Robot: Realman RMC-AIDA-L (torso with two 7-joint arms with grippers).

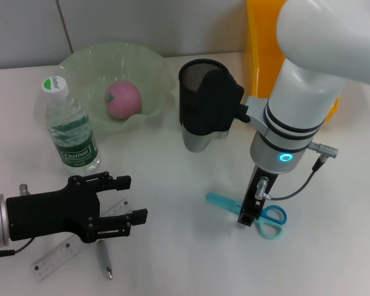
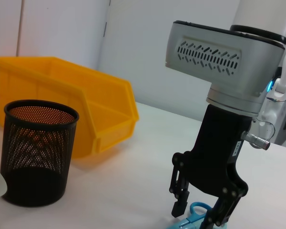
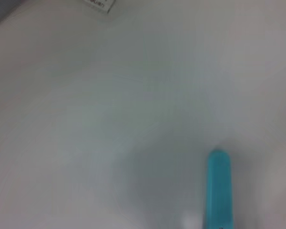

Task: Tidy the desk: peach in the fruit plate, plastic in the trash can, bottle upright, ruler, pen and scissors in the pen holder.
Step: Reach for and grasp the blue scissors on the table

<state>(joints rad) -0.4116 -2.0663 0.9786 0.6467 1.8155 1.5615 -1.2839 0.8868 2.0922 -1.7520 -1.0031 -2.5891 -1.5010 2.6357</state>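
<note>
Currently the right pincer [image 1: 247, 217] points straight down over the blue scissors [image 1: 265, 213] lying flat on the bench [image 1: 191, 259], fingers spread to either side of them at the handle end. Left pincer [image 1: 128, 200] hovers wide open above the ruler [image 1: 60, 253] and pen [image 1: 105, 260]. Peach [image 1: 123, 98] sits in the fruit plate [image 1: 80, 65]; bottle [image 1: 71, 126] stands upright.

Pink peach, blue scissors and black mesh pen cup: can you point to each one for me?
Round pink peach [image 1: 123, 98], head view: middle of the fruit.
Blue plastic-handled scissors [image 1: 273, 222], head view: handle loop.
Black mesh pen cup [image 2: 36, 152], left wrist view: middle of its side wall.
</note>
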